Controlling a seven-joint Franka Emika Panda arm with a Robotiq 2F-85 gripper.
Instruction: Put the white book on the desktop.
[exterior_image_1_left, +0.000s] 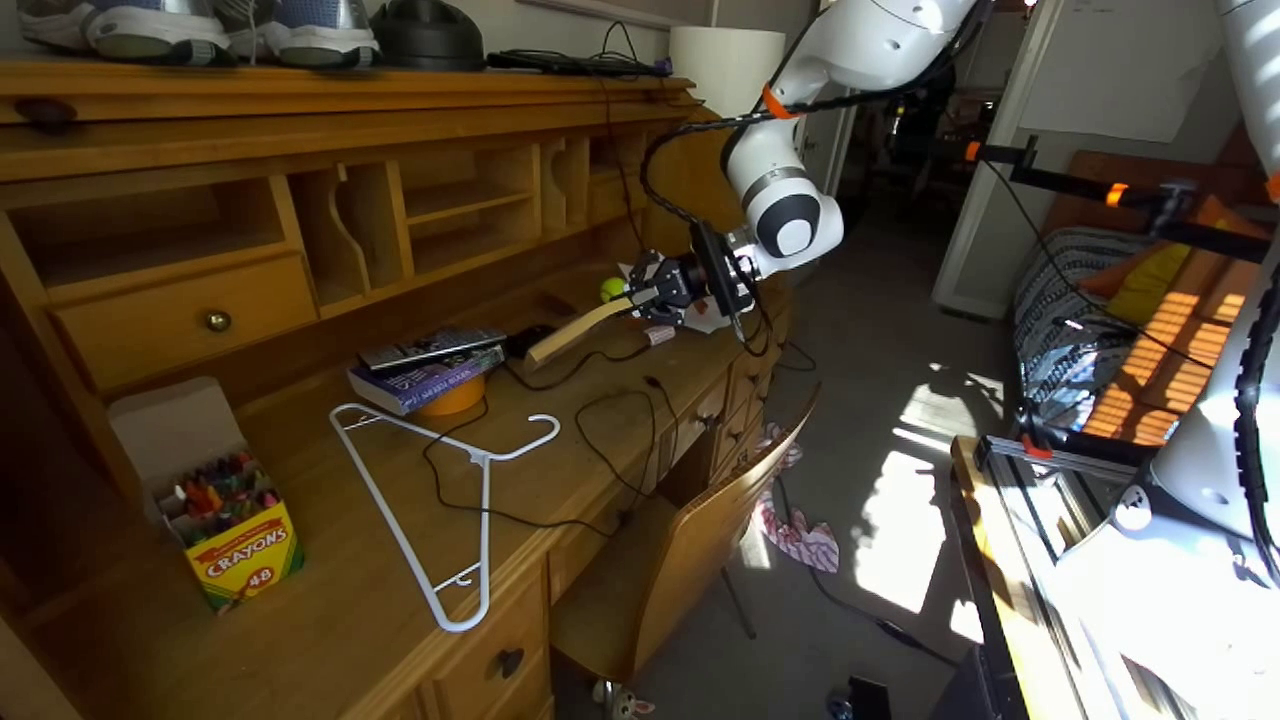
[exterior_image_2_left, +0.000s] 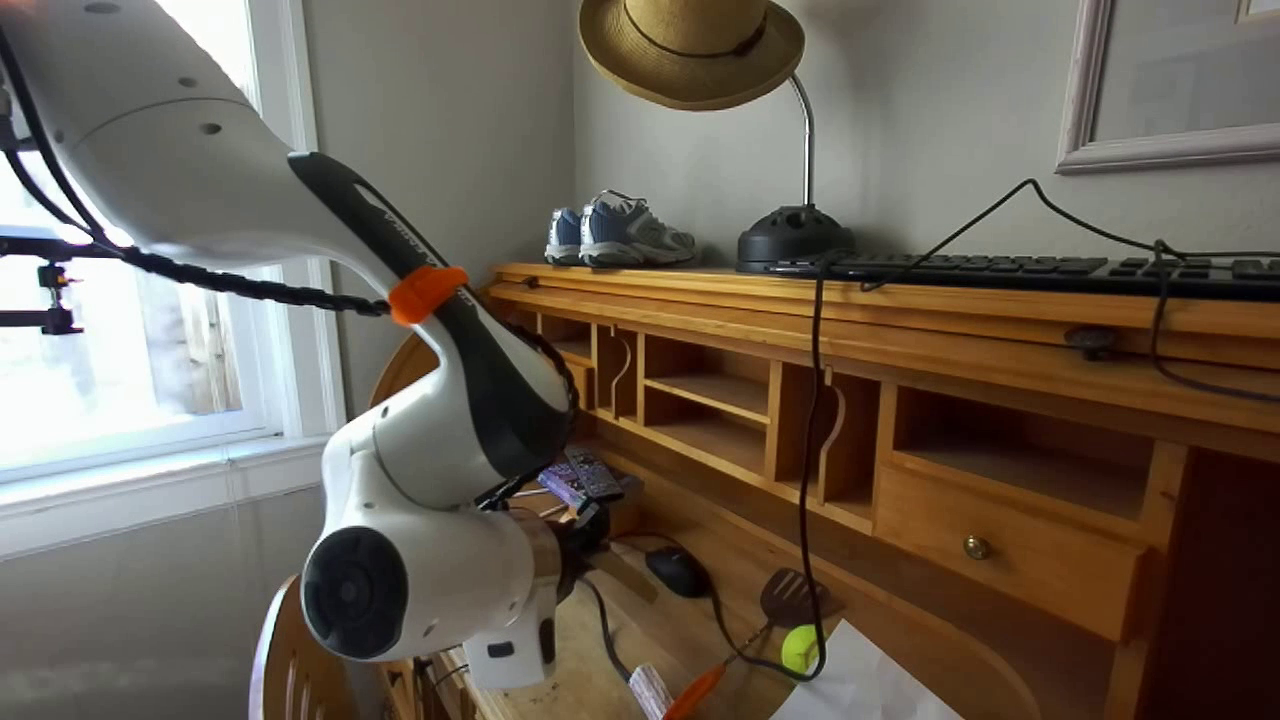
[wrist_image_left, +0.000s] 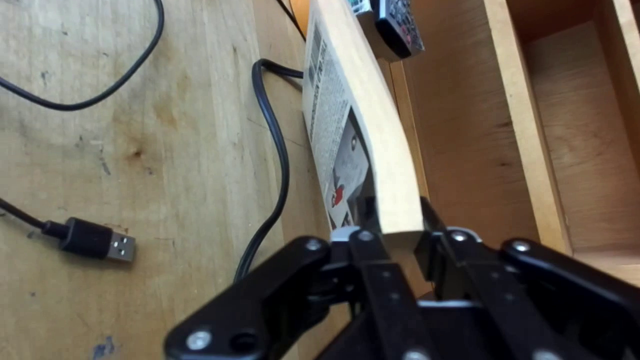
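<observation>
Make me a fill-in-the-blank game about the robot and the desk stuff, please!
1. The gripper is holding a ____.
2. The number printed on the crayon box is ____.
3. A white ____ with a curved hook lies on the desktop.
4. In an exterior view, a brimmed ____ hides the top of the metal pole.

Missing words: book; 48; hanger; hat.

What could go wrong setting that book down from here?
The book could pivot or slip: the gripper pinches it near one end. Lowering it might trap the black cable, which runs across the desktop and disappears behind the book in the wrist view. The book's free end also seems close to the remote, so a careless swing might knock it.
</observation>
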